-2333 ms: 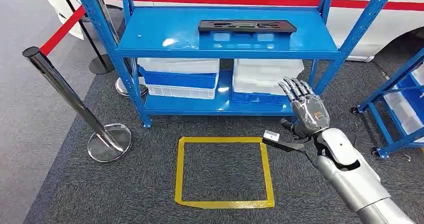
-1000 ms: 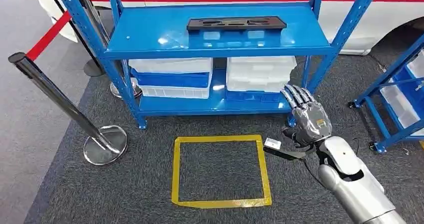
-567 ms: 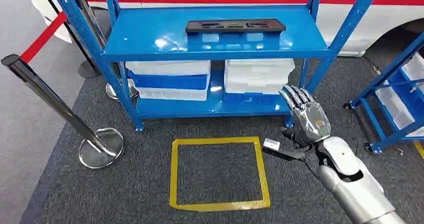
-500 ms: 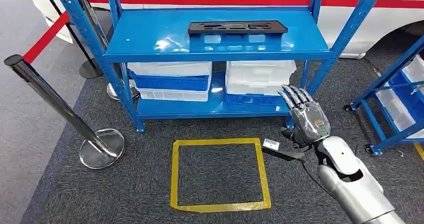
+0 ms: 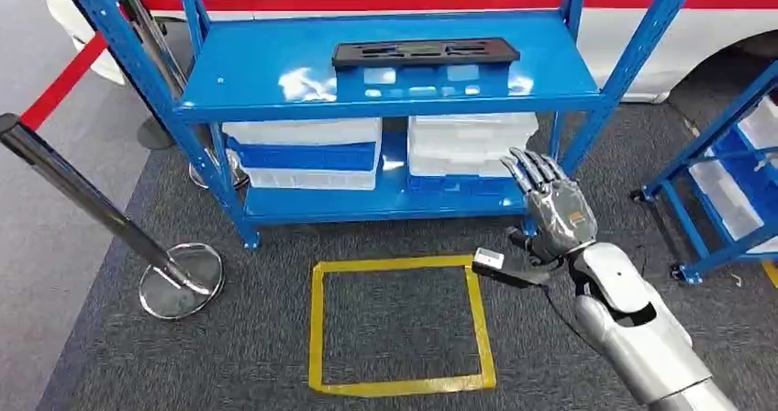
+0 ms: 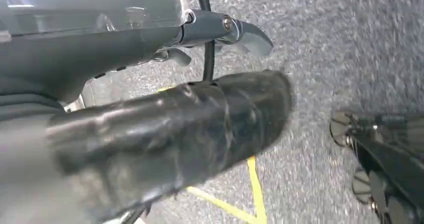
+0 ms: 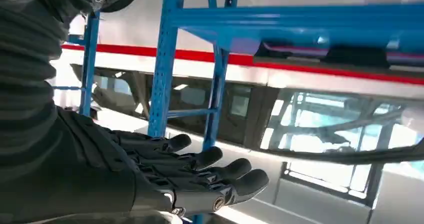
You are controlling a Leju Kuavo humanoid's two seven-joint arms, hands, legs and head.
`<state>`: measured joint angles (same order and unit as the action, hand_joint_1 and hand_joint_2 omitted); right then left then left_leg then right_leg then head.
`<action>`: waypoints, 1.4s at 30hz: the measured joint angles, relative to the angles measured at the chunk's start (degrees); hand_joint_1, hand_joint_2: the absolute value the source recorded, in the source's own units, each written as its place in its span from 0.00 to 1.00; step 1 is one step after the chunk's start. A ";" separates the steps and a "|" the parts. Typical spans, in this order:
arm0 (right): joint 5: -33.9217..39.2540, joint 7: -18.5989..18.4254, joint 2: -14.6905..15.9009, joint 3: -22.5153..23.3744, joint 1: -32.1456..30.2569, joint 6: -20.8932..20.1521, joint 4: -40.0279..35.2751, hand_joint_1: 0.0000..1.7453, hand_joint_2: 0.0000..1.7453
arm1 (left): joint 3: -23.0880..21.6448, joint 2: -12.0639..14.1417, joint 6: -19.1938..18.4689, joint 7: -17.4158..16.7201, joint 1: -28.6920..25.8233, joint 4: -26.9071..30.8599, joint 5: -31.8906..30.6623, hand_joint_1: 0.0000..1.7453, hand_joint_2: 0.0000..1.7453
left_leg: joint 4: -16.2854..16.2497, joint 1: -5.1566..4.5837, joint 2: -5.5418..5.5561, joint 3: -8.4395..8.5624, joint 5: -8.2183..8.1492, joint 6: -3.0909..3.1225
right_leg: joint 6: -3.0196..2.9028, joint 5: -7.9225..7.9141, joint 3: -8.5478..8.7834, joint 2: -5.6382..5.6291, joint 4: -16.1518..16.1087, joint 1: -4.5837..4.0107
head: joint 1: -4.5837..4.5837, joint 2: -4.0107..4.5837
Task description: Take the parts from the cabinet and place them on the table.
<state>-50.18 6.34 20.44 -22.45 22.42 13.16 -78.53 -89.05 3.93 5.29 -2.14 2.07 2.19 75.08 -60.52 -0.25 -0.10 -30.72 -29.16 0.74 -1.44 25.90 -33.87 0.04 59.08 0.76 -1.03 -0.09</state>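
One part is your target here: the black tray (image 5: 425,52) lies flat on the top shelf of the blue rack (image 5: 385,94), toward the back edge, at about 12 o'clock from the yellow floor square (image 5: 399,327). Over the last couple of seconds the whole head view has shifted; the rack, the square and the chrome post (image 5: 92,207) at 9 o'clock all slid together, so read that as the robot stepping and re-aiming, not as anything on the shelf moving. The tray has kept its place on the shelf throughout. Your right hand (image 5: 549,213) stays raised at about 3 o'clock of the square, fingers spread and straight, holding nothing; the right wrist view agrees, with the fingers (image 7: 200,174) splayed above the blue shelf edge. Your left hand (image 6: 150,134) appears in its wrist view as a blurred dark shape over carpet, and you cannot tell how its fingers lie. In short, you are lining up in front of the rack and the pick has not begun; the hand sits above the tray's level, so it likely needs no lifting before any reach
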 joint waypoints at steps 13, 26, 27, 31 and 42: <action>-0.72 -0.79 -2.71 -0.17 1.04 -0.87 -0.02 0.00 1.00 | 0.00 -0.48 0.02 0.42 0.15 -0.66 0.00 0.00 0.00 | 2.08 -0.11 0.16 -4.83 4.67 1.31 | 1.67 3.07 4.10 -0.43 0.24 -0.41 | 0.09 0.00; -0.96 -0.98 -3.04 -0.55 1.46 -1.20 -0.02 0.00 1.00 | 0.00 -1.16 0.07 0.46 0.21 -0.66 0.00 0.00 0.00 | 2.97 -0.43 0.43 0.59 0.91 1.87 | 1.12 0.20 -2.45 0.03 -0.01 -1.04 | -0.05 0.00; -1.09 -0.98 -3.04 -0.57 1.49 -1.20 -0.07 0.00 1.00 | 0.00 -1.16 0.02 0.46 0.33 -0.66 0.00 0.00 0.00 | 3.13 -0.38 0.35 0.61 0.51 1.39 | 0.66 -1.20 -1.97 -0.07 0.07 -1.16 | 0.00 0.00; -1.25 -1.03 -3.50 -0.59 1.99 -1.27 -0.22 0.00 1.00 | 0.00 -1.27 -0.08 0.46 0.30 -0.81 0.00 0.00 0.00 | -1.21 -0.32 0.36 0.05 -0.57 0.36 | -0.58 -0.69 0.55 -0.26 -1.25 -0.41 | -0.02 0.00; -1.70 -1.11 -4.76 -1.05 2.51 -1.97 -0.31 0.00 1.00 | 0.00 -1.40 0.02 0.55 0.21 -1.09 0.00 0.00 0.00 | 1.67 0.27 0.29 -4.93 4.89 0.14 | 1.41 3.90 4.84 -0.50 -1.00 -0.05 | 0.00 0.00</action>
<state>-51.89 5.22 15.67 -23.50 24.94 11.19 -78.84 -89.05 2.54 5.31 -1.60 2.28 1.09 75.08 -58.85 0.03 0.19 -35.65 -24.27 0.88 -0.03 29.80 -29.03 -0.46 58.08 0.71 -1.03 -0.09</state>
